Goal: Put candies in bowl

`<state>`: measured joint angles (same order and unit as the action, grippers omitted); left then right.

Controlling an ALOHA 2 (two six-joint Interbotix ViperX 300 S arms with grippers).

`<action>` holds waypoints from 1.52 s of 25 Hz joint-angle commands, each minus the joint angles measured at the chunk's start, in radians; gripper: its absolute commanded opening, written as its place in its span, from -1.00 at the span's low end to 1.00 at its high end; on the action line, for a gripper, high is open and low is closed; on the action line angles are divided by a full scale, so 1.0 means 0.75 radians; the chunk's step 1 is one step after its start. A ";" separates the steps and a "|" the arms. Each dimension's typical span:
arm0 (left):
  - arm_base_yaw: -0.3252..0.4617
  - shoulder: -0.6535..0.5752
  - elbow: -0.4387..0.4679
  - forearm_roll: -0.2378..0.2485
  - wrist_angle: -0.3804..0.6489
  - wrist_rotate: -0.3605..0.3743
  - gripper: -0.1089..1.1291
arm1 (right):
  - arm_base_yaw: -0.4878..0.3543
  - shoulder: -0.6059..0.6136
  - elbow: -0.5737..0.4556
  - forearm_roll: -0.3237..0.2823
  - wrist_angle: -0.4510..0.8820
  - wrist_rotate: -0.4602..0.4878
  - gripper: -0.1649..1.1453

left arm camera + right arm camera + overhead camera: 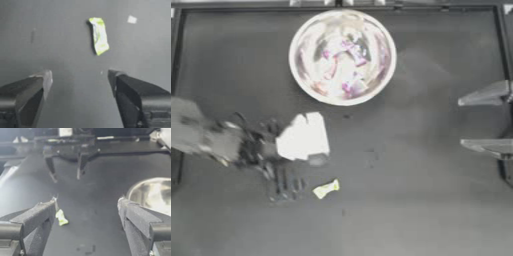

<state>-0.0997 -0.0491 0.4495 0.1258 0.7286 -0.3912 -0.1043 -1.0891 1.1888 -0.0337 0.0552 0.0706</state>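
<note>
The silver bowl [304, 75] stands at the table's back centre, with several wrapped candies [346, 54] inside, their colours mixed with reflections. One yellow-green candy [326, 188] lies alone on the table in front of the bowl. My left gripper [286, 186] is blurred and sits just left of this candy. In the left wrist view the candy [99, 36] lies a short way beyond the open, empty left gripper [80, 75]. My right gripper [461, 124] waits open at the right edge. Its wrist view shows the right gripper [87, 203], the candy [61, 218] and the bowl [152, 194].
A pale blurred part of the left arm [303, 137] hangs over the table between bowl and candy. A tiny white speck [132, 19] lies on the table beyond the candy. The table's raised rim [338, 7] runs along the back.
</note>
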 commanded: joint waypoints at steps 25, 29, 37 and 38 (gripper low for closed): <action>0.035 0.368 -0.176 0.002 -0.147 0.010 0.84 | 0.033 0.008 0.020 0.035 -0.096 0.002 0.79; 0.039 0.399 -0.178 0.002 -0.153 0.012 0.84 | 0.039 0.008 0.020 0.035 -0.100 0.002 0.79; 0.043 0.444 -0.211 -0.139 -0.155 0.141 0.78 | 0.039 0.008 0.020 0.033 -0.100 0.002 0.79; 0.047 0.450 -0.219 -0.162 -0.157 0.164 0.72 | 0.041 0.008 0.020 0.035 -0.098 0.002 0.79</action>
<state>-0.0675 0.3068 0.3145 0.0291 0.6167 -0.2838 -0.0767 -1.0891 1.2149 -0.0123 -0.0107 0.0721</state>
